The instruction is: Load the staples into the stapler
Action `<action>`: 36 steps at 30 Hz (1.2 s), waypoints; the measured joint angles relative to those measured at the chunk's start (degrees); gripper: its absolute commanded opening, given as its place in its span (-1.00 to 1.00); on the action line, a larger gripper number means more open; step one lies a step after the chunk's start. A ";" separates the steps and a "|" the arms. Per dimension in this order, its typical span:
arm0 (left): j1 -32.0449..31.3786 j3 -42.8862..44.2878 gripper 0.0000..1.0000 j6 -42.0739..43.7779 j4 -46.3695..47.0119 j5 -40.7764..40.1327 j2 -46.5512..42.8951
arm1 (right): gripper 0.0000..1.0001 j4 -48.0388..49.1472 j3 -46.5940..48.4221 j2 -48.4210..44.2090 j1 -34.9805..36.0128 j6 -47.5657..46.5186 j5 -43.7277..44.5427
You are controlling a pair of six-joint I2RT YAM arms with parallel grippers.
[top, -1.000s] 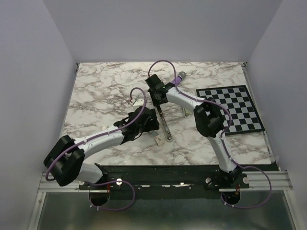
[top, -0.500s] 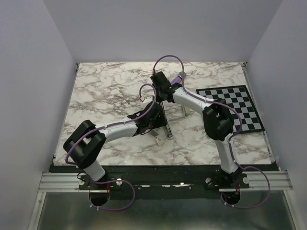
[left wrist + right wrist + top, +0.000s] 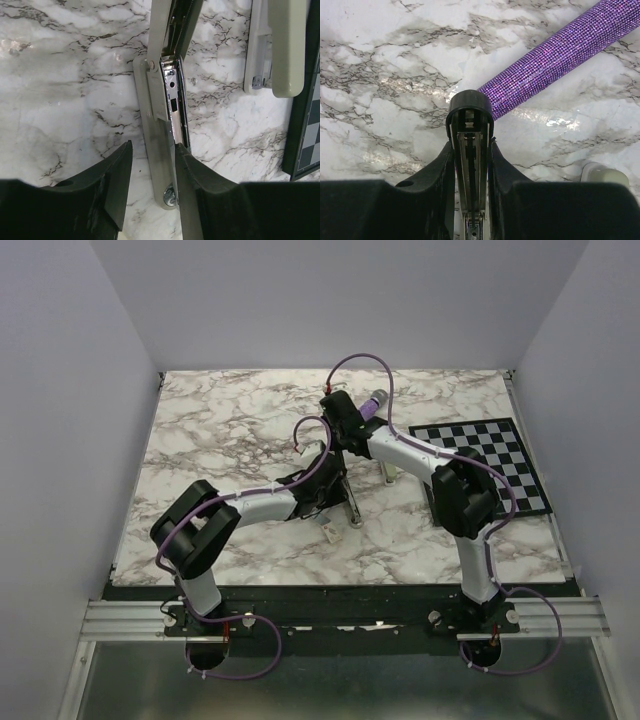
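The stapler [image 3: 348, 502] lies hinged open mid-table, its beige base and shiny rail [image 3: 167, 125] running away from me. My left gripper [image 3: 152, 150] straddles the base's near end, open: the right finger [image 3: 200, 190] touches the rail and the left finger stands off with a gap. It sits by the rail's near end [image 3: 335, 515] from above. My right gripper [image 3: 471, 145] is shut on the stapler's raised upper arm [image 3: 470, 115], black-capped with a metal channel, at the far end [image 3: 340, 445]. A second, cream-white stapler lies to the right [image 3: 388, 475].
A purple glittery cylinder [image 3: 555, 60] lies on the marble just beyond the right gripper, near the back [image 3: 372, 402]. A black-and-white checkered mat [image 3: 490, 465] covers the right side, its edge showing in the left wrist view [image 3: 305, 145]. Grey walls enclose the table.
My left arm has swung in toward the stapler and its jaws have narrowed around the base. The right gripper shifted slightly right, still gripping the upper arm.
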 measured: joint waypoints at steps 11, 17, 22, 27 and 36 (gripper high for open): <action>0.42 1.14 -0.24 -1.64 3.63 1.66 2.47 | -0.91 3.32 -3.45 -2.05 -0.33 0.02 1.81; 0.63 1.81 -0.40 -2.32 5.09 2.84 3.72 | -0.91 6.93 -8.22 -5.35 -0.44 0.37 2.62; 1.03 2.29 -0.42 -3.45 7.06 4.20 5.44 | -0.91 10.49 -12.70 -8.48 -0.42 1.01 2.62; 1.51 2.23 -0.47 -4.42 8.15 5.14 5.77 | -0.91 14.53 -16.28 -10.29 -0.52 1.18 2.73; 2.62 0.79 -0.49 -5.99 11.28 6.54 5.97 | -0.84 22.82 -27.12 -17.66 -0.52 2.27 2.45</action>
